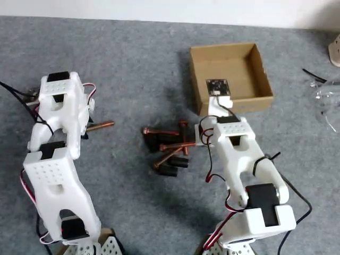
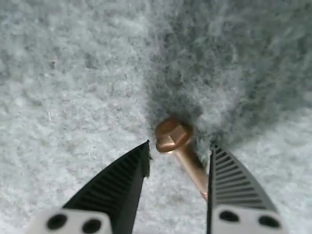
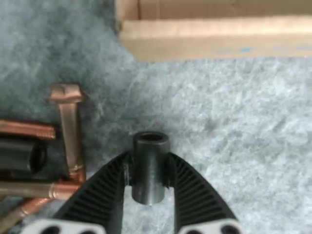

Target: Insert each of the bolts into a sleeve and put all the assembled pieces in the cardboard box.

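Observation:
A copper bolt [image 2: 175, 136] lies on the grey carpet between the spread fingers of my left gripper [image 2: 179, 146], its hex head pointing away and its shaft running past one finger [image 2: 229, 185]. From above the same bolt [image 1: 101, 126] pokes out beside the left gripper [image 1: 87, 127]. My right gripper [image 3: 148, 158] is shut on a black sleeve [image 3: 150, 168], held with its open end away from the wrist, just short of the cardboard box [image 3: 214, 39]. The box [image 1: 249, 102] stands behind the right gripper [image 1: 204, 134].
A pile of copper bolts [image 1: 178, 145] and black sleeves [image 1: 172, 170] lies mid-table between the arms, close beside the right gripper. One bolt [image 3: 68, 126] lies right next to the held sleeve. Cables and clear plastic bits [image 1: 324, 93] sit at the far right edge.

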`<state>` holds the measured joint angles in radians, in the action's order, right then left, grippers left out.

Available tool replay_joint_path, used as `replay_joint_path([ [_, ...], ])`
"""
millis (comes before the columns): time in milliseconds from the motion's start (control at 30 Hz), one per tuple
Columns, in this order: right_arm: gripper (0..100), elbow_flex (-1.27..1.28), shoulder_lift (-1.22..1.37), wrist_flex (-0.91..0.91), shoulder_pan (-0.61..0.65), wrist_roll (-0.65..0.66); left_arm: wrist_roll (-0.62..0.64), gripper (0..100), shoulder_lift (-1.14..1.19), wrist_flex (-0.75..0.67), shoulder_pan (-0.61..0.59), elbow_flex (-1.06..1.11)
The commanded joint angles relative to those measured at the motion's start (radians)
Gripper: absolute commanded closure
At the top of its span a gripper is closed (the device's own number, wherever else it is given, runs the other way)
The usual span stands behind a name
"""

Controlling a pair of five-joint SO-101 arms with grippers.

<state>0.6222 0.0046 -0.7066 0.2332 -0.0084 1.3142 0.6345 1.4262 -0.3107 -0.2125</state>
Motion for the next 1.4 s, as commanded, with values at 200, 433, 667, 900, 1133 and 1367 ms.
replay_joint_path([
  [200,99.5,-0.004,-0.024,0.027,-0.008,0.009,0.006,100,0.004,-0.035,0.016,0.008],
  [433,99.5,-0.004,-0.024,0.027,-0.008,0.009,-0.026,100,-0.002,-0.117,0.019,-0.065],
  [667,99.5,0.004,-0.054,0.025,-0.012,0.009,-0.414,100,-0.005,0.068,0.117,-0.334],
  [900,99.5,0.248,-0.314,0.194,-0.005,0.009,-0.545,100,-0.007,0.310,0.262,-0.558],
  [1133,99.5,0.440,-0.541,0.311,-0.005,0.009,-0.557,100,-0.031,0.324,0.337,-0.641],
  [1367,99.5,0.515,-0.661,0.344,0.035,0.009,-0.592,100,-0.298,0.324,0.418,-0.503],
])
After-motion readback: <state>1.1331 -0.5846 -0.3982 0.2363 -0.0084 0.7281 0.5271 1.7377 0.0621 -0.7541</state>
